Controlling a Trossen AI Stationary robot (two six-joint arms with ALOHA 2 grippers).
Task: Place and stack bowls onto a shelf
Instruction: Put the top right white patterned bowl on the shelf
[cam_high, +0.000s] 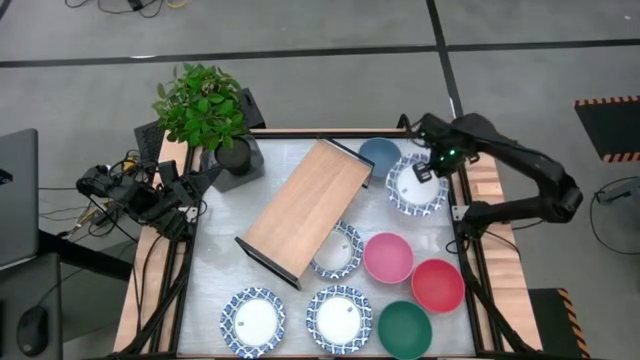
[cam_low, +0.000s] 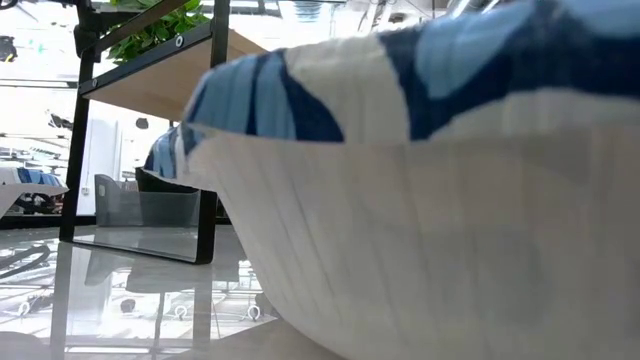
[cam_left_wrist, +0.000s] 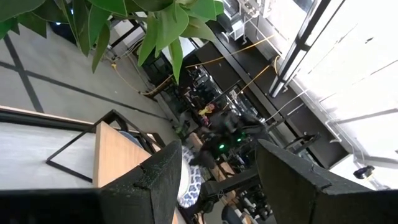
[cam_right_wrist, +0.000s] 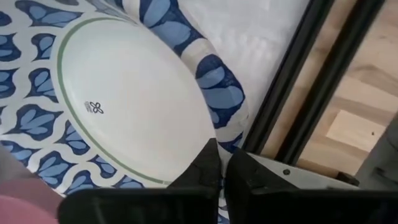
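- At the table's far right, I see my right gripper (cam_high: 428, 168) pinched on the rim of a patterned dish (cam_high: 415, 188), beside the blue bowl (cam_high: 379, 154).
- Shelf (cam_high: 305, 205) lies diagonally mid-table, bare.
- Left gripper (cam_left_wrist: 214, 180) waits spread by the plant (cam_high: 200, 104).

I can read no words, brand names or numbers anywhere on my feeds. The only mark I find is a small dark emblem, like a tiny cluster of loops, printed on the white centre of the patterned dish (cam_right_wrist: 124, 99) in the right wrist view; it holds no letters I can make out. From above I also see black-and-orange hazard striping (cam_high: 606, 101) on the floor, without text.
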